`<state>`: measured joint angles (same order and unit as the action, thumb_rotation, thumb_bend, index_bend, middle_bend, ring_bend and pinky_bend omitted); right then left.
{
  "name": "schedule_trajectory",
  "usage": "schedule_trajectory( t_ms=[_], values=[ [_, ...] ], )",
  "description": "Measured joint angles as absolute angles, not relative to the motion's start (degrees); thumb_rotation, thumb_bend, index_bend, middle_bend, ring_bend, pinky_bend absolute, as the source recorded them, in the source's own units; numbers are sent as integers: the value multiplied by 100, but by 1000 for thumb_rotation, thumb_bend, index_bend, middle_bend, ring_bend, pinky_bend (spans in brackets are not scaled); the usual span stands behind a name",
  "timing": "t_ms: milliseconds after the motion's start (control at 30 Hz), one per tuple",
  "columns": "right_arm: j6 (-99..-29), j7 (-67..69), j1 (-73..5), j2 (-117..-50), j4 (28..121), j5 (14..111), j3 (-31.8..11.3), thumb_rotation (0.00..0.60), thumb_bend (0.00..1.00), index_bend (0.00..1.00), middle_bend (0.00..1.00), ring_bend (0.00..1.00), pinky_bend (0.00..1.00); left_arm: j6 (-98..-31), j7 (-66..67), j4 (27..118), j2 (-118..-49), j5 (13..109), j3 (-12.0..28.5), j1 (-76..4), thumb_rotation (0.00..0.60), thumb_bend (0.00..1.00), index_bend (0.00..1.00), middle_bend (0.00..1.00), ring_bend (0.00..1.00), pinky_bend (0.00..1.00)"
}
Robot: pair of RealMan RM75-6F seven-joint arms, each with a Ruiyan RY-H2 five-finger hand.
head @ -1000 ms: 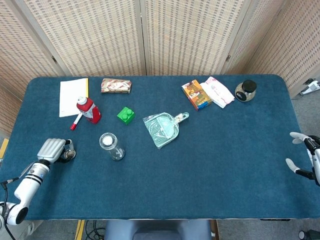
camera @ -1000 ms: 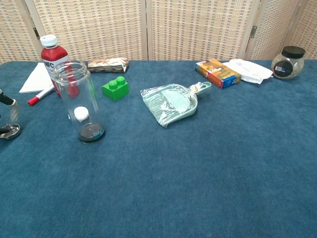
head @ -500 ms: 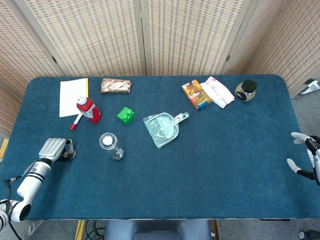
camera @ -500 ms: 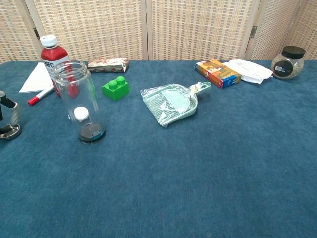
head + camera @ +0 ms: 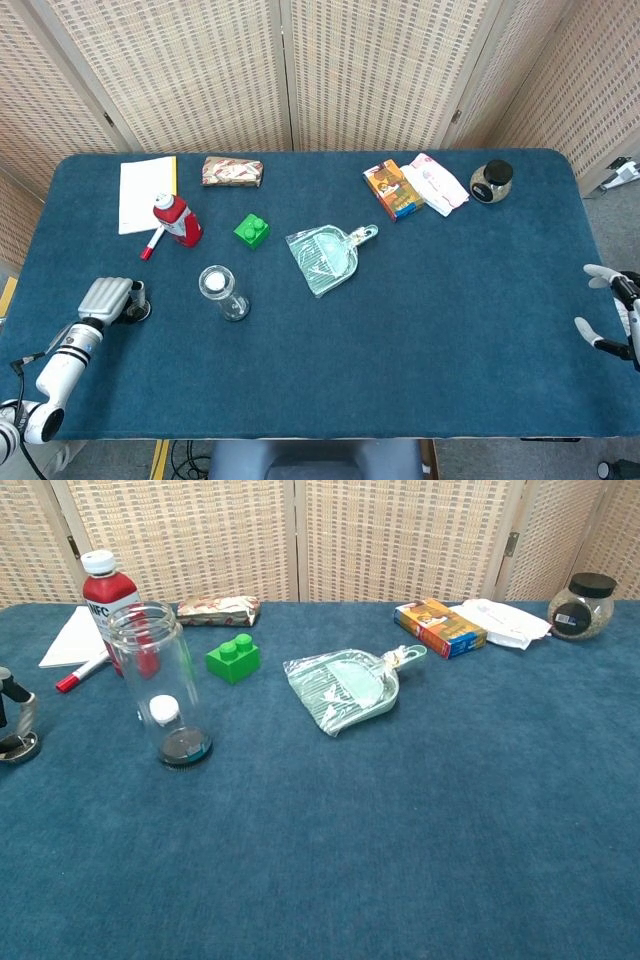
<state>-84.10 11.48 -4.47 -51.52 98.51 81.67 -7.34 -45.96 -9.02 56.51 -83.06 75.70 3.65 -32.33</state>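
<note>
Folding screens (image 5: 300, 70) — pale woven panels, standing along the far edge, from ten to two o'clock.

Table (image 5: 450, 320) — blue cloth-covered top filling most of the head view; a wide bare stretch runs from the centre out to four and five o'clock, and the near edge lies bare too.

Notepad (image 5: 146, 192) — white, at ten o'clock near the far left corner.

Dustpan (image 5: 326, 257) — pale green, bagged, near the centre.

Clear jar (image 5: 222, 292) — upright, lidless, a white cap behind it seen through the glass, at eight o'clock from the centre.

Red bottle (image 5: 177, 220) — just beside the notepad, a red marker (image 5: 153, 242) touching its base.

Left hand (image 5: 105, 297) — at the left edge, eight o'clock, fingers curled down over a small dark lid (image 5: 137, 310) on the cloth; whether it actually grasps the lid cannot be told.

Right hand (image 5: 610, 315) — at the right edge, four o'clock, fingers spread, holding nothing.
</note>
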Motion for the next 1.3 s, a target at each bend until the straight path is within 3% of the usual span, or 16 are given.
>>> schedule_trajectory(
  t_ms=[433,1067,1300],
  values=[
    [-8430,1129,-442,-5133,9878,8179,-742,600,224,262,372,242,334,-4873,-1051,6209,-7811,7477,545,-3144,600,431,646,1000,1000,1000],
    [-8310,999,-547,-5156,9956,8183,-763,600,223,262,372,242,334,-5654,-1364,8776,-5862,7679,947,-2942,600,431,644,1000,1000,1000],
    [-8298,973,-559,-5145,9981,8183,-761,600,222,262,372,242,334,-5703,-1763,9392,-5470,8041,1039,-3053,600,431,642,1000,1000,1000]
  ],
)
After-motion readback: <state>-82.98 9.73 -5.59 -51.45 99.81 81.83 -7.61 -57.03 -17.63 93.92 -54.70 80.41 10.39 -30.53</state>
